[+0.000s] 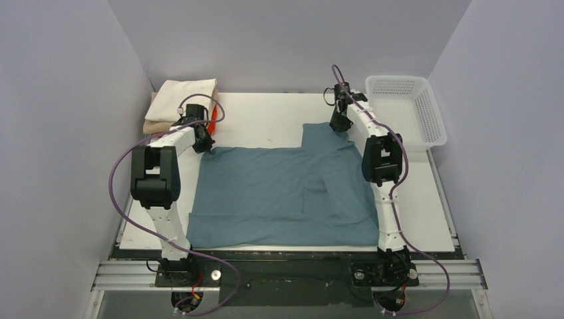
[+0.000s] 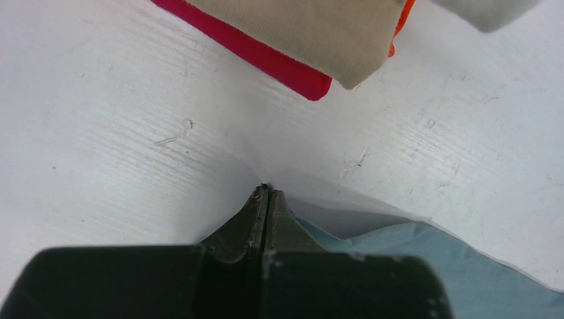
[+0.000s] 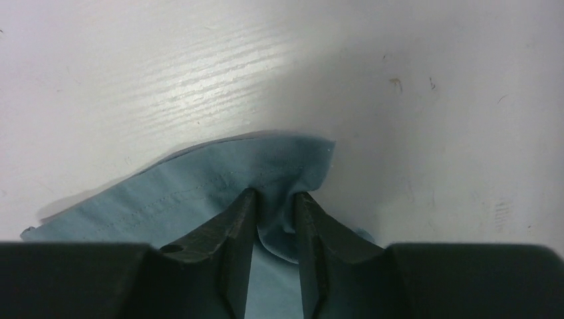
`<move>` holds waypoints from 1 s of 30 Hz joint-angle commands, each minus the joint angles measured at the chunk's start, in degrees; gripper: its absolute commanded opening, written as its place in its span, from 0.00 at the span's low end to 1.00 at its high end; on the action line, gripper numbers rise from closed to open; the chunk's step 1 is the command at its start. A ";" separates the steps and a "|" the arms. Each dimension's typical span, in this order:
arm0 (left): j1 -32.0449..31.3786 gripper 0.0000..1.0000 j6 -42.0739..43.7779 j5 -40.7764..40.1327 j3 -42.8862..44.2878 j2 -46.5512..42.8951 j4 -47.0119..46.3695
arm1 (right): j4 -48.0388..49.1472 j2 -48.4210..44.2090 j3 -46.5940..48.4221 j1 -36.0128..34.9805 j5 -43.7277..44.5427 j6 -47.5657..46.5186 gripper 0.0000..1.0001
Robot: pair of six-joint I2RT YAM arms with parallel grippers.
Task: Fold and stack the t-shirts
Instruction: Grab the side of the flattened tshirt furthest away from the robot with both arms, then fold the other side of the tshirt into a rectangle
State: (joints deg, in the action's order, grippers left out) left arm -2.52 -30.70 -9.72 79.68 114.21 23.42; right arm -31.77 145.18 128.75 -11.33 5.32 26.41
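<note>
1. The teal t-shirt (image 1: 279, 193) lies spread on the table (image 1: 266, 113), its long axis running left to right; from both grippers the body stretches toward the arm bases
2. The right gripper (image 1: 340, 125) pinches a bunched hem corner at the far right, with cloth filling the gap between its fingers (image 3: 233, 226)
3. The left gripper (image 1: 207, 147) sits at the far left corner, fingers pressed together. I cannot tell whether cloth is caught
4. Each arm is nearest its own corner, so the fold likely draws nearward, away from the folded stack (image 1: 179, 100)

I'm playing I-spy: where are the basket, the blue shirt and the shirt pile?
basket (image 1: 409, 109), top view, its floor
blue shirt (image 1: 266, 193), top view, its middle
shirt pile (image 1: 183, 93), top view, cream top shirt
</note>
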 commanded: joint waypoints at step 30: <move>-4.88 0.00 -4.77 -7.11 -14.56 -21.11 1.54 | 14.55 -34.48 -38.85 -5.36 4.43 -10.07 0.00</move>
State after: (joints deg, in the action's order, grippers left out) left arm -5.37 -31.77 -11.79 67.99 98.91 23.55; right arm -18.52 117.56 96.38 -15.35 8.99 17.45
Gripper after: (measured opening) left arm 0.020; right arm 0.010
